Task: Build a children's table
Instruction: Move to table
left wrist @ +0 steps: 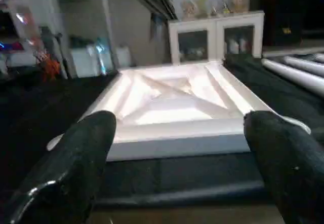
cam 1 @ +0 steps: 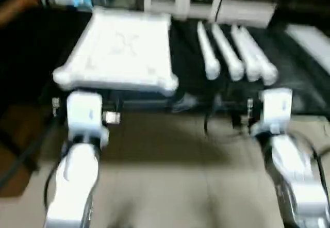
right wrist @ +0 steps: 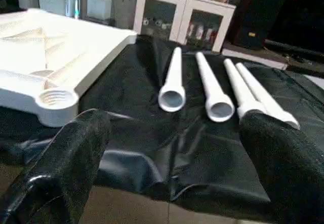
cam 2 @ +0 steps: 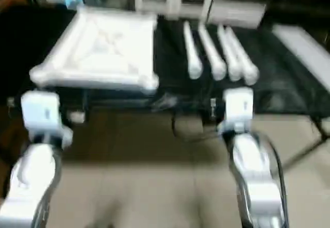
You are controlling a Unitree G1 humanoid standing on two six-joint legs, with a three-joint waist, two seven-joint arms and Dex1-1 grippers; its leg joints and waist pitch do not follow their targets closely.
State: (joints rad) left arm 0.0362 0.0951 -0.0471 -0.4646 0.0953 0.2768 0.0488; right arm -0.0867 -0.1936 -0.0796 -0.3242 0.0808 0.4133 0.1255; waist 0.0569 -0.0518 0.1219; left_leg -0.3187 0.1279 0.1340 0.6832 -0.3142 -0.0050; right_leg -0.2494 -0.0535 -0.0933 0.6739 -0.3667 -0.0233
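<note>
Black cloth covers the work table [cam 1: 289,83] in front of you. On it the tabletop [cam 1: 121,50] lies ribbed side up, its corner sockets open and holding nothing; one threaded socket [right wrist: 58,98] faces you. Four legs [cam 1: 229,52] lie side by side on the cloth to its right, apart from it. Behind stands a white cabinet [right wrist: 185,19] with small items behind glass doors. Your left gripper [left wrist: 177,148] and right gripper [right wrist: 172,153] both hang spread wide, holding nothing, short of the table edge.

Tabletop [right wrist: 76,46] & tube legs [right wrist: 212,89]: smooth white plastic, prob. matt; black table cloth [right wrist: 152,138] glossy, wrinkled.
</note>
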